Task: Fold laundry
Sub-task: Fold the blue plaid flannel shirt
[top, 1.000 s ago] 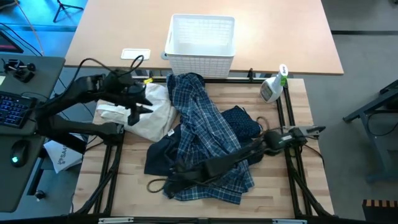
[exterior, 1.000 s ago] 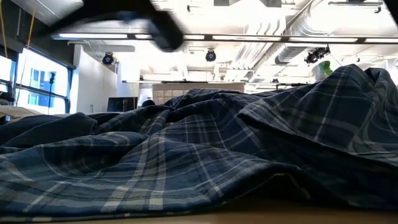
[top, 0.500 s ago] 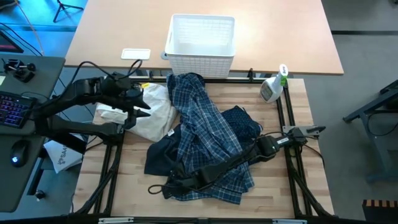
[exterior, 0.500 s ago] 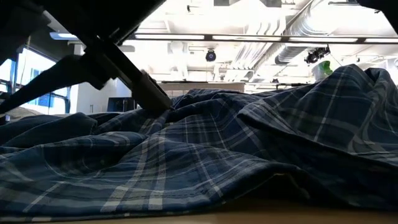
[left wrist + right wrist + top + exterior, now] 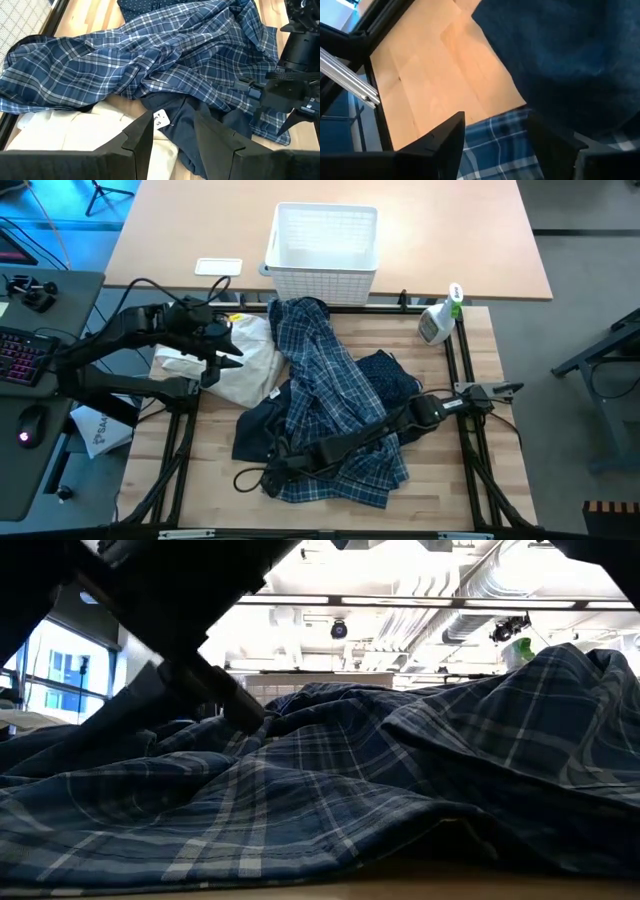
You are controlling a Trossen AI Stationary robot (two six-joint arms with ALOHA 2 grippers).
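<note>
Nearest the front edge of the desk (image 5: 190,480): right end effector (image 5: 268,471), down low at the front-left corner of the blue-and-white plaid shirt (image 5: 330,380), arm stretched across that shirt. Fingers spread, pinching nothing; plaid hem and a dark garment (image 5: 255,430) visible just past them in the right wrist view, bare wood beside. Judged step: taking hold of that near corner so as to pull the shirt out flat.

To do it well:
- Lower onto the plaid hem alone, keeping clear of the dark garment lying partly under it, or both layers may come up together.
- Close on one edge of cloth, not a bunched ridge; crumpled folds show all through the low view.
- Draw the corner outward toward open wood, slowly, watching for drag on the pile.

Farther in, middle of the desk: plaid shirt heaped and twisted from front to back, with the navy dotted shirt (image 5: 390,375) touching its right side.

Left of the heap: left end effector (image 5: 215,352) hovering over a cream cloth (image 5: 250,365), fingers apart and empty. Best kept there, ready to pin or lift the opposite side once the near corner is secured.

Far side: white lattice basket beyond the desk rail and a spray bottle (image 5: 438,320) just this side of it, both well clear of the work.
</note>
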